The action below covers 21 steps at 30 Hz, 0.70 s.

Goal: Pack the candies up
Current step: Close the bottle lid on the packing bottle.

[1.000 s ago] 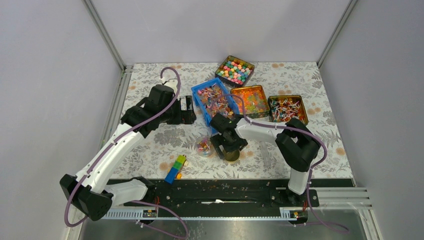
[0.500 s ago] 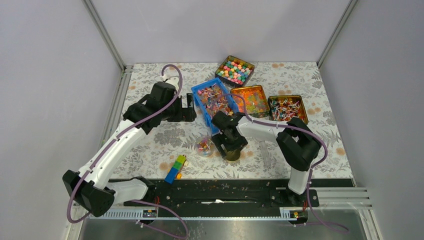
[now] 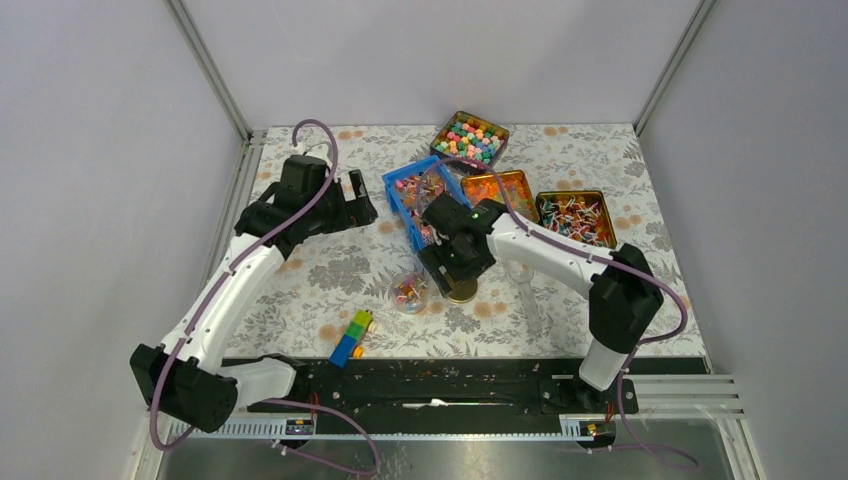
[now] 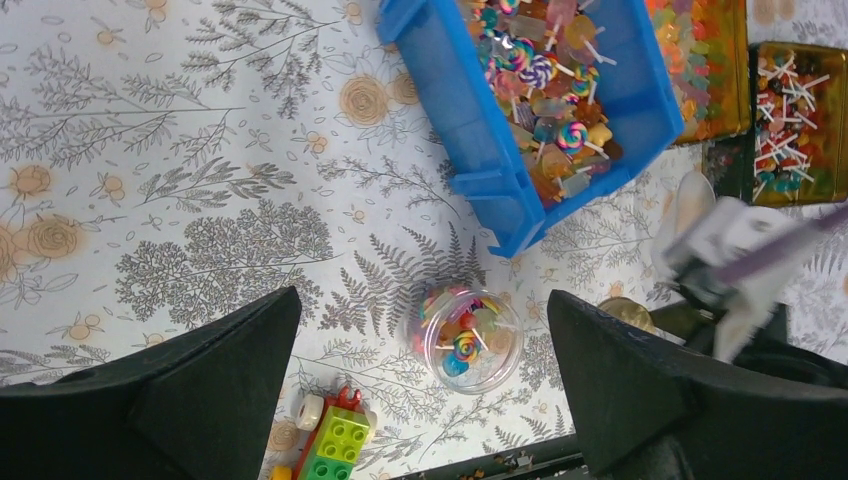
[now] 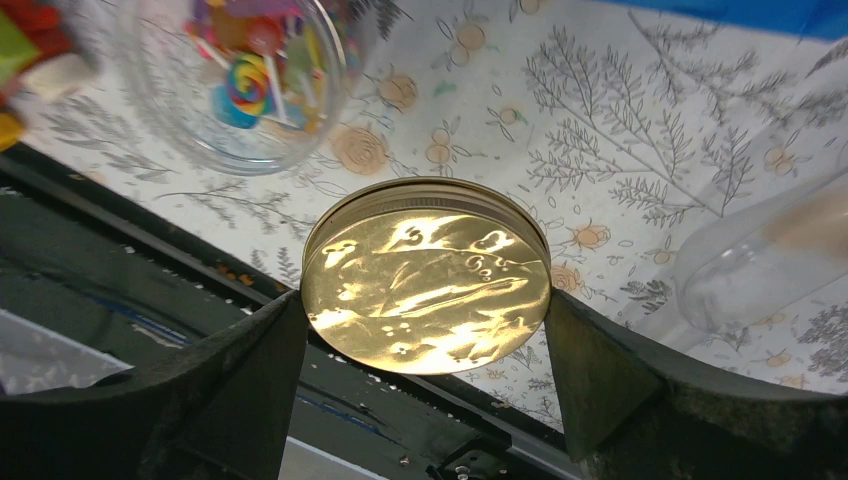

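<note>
The candies (image 4: pixel 545 95) are small wrapped sweets and lollipops heaped in a blue bin (image 3: pixel 405 212). More lie in an open clear jar (image 3: pixel 408 291), which also shows in the left wrist view (image 4: pixel 468 340) and the right wrist view (image 5: pixel 240 80). My right gripper (image 3: pixel 458 272) is shut on a round gold lid (image 5: pixel 427 275), held just right of the jar and a little above the table. The lid also shows from above (image 3: pixel 462 293). My left gripper (image 3: pixel 358 212) is open and empty, high above the table left of the blue bin (image 4: pixel 470 150).
Three tins stand at the back right: coloured balls (image 3: pixel 469 140), orange gummies (image 3: pixel 503 197) and stick lollipops (image 3: pixel 576 216). A stack of toy bricks (image 3: pixel 350 337) lies near the front edge. A clear plastic piece (image 3: pixel 528 300) lies right of the lid.
My right gripper has lifted the gold lid and moved it slightly away from the front edge. My left arm has moved slightly toward the back, still left of the blue bin.
</note>
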### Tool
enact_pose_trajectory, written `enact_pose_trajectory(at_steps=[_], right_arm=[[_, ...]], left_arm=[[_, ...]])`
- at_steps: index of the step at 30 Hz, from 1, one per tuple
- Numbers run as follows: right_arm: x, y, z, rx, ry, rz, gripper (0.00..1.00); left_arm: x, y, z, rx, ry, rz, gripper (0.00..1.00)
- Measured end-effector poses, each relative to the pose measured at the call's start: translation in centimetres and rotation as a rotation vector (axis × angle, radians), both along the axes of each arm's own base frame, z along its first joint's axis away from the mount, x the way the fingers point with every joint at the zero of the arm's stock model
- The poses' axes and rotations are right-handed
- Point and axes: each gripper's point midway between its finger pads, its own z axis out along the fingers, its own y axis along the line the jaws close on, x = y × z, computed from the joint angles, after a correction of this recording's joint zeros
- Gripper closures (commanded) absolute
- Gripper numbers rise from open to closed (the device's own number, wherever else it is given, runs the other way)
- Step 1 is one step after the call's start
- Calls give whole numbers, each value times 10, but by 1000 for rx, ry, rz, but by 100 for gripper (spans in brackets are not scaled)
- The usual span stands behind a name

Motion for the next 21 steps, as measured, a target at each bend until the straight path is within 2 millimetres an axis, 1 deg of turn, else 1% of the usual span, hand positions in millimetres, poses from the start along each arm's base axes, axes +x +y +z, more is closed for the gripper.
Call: enact_pose_trajectory(at_steps=[5, 7, 9, 11, 13, 18, 21], right_arm=[[16, 26, 44, 91, -50, 47, 27], [23, 38, 55, 121, -63, 65, 27], [30, 51, 60, 141, -74, 81, 27], [33, 61, 56, 142, -68, 97, 27], [31, 68, 48, 127, -54, 115, 27], [13, 84, 21, 66, -9, 182, 27], [7, 89, 15, 55, -4, 201, 27]], left_arm=[[0, 17, -17, -35, 51, 64, 1], [-2, 24, -21, -51, 63, 92, 1], [-3, 30, -23, -72, 71, 120, 1], [-4, 36, -26, -94, 84, 146, 1], [-7, 41, -32, -111, 102, 172, 1], [-13, 50, -44, -153, 146, 216, 1], [-13, 53, -46, -169, 158, 224, 1]])
